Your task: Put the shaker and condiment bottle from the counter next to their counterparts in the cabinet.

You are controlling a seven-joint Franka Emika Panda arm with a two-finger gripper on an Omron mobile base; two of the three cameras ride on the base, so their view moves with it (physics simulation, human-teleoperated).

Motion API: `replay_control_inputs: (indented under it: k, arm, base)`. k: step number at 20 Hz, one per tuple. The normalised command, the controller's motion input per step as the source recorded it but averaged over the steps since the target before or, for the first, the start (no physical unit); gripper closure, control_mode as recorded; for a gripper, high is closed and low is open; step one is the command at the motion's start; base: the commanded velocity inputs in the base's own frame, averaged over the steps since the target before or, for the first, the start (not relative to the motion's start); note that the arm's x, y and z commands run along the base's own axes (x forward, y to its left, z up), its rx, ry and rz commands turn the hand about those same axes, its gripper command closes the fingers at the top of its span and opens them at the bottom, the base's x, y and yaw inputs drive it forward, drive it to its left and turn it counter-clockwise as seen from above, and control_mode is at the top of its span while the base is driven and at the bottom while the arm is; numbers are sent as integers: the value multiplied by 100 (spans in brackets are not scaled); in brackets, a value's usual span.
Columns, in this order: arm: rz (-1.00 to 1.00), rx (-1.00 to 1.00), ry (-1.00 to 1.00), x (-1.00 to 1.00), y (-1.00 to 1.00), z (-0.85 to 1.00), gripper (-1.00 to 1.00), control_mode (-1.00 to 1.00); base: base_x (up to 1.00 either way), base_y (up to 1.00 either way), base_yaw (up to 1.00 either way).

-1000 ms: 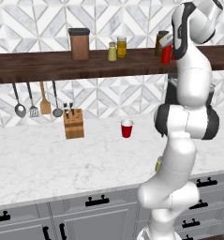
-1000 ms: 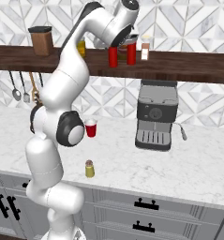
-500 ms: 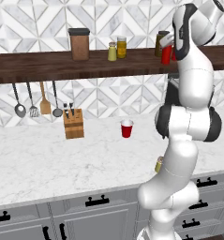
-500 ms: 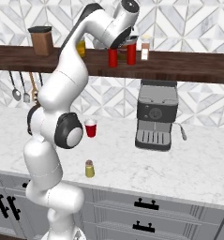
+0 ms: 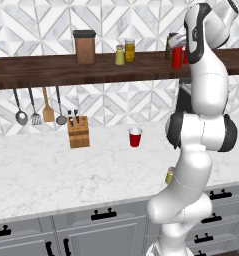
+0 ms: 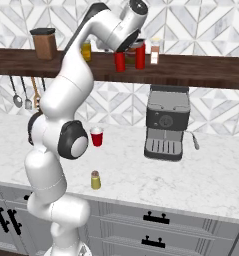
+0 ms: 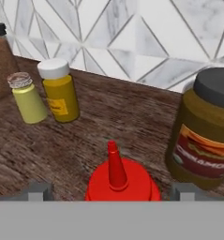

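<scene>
**Placing the red bottle on the shelf, shaker waiting below**

Reaching up to the cabinet (image 6: 201,75), the arm holds its gripper (image 6: 122,50) over the condiment bottle (image 6: 120,61), which stands upright on the dark plank just beside its red counterpart (image 6: 140,56). From the hand view the bottle (image 7: 119,180) sits directly below the hand, nozzle pointing up toward the camera, and its long axis runs at an angle to the gripper's approach. The two fingertips (image 7: 38,191) flank the bottle's shoulders with visible shelf wood between each tip and the red body; the jaws therefore read as spread, though contact lower down is hidden by the bottom of the view. A dark-lidded brown jar (image 7: 207,136) stands close on one side, and a yellow jar (image 7: 62,91) and the shelf's own shaker (image 7: 26,98) stand farther off on the other.

The second task item, the counter shaker (image 6: 95,180), stands upright near the front edge of the counter (image 6: 201,180), well below the hand and close to the robot's base; in the left base view it (image 5: 169,175) peeks out beside the arm's lower link. A red cup (image 5: 135,136) and a knife block (image 5: 78,134) stand farther back.

Judged from this layout, bottle placement looks essentially complete, and the next move calls for a straight upward retreat along the bottle's axis, then a long descent to the shaker.
</scene>
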Motion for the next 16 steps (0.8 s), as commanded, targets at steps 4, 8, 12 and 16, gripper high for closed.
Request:
replay_control_inputs:
  k: [4,8,12,16]
  arm:
    - [0,6,1,1,8,13,-100,-100]
    - [0,6,2,6,0,28,-100,-100]
    - [0,7,0,5,0,59,-100,-100]
    - [0,8,0,3,0,68,-100,-100]
  base:
    - [0,0,0]
    - [0,0,0]
    - [0,0,0]
    - [0,0,0]
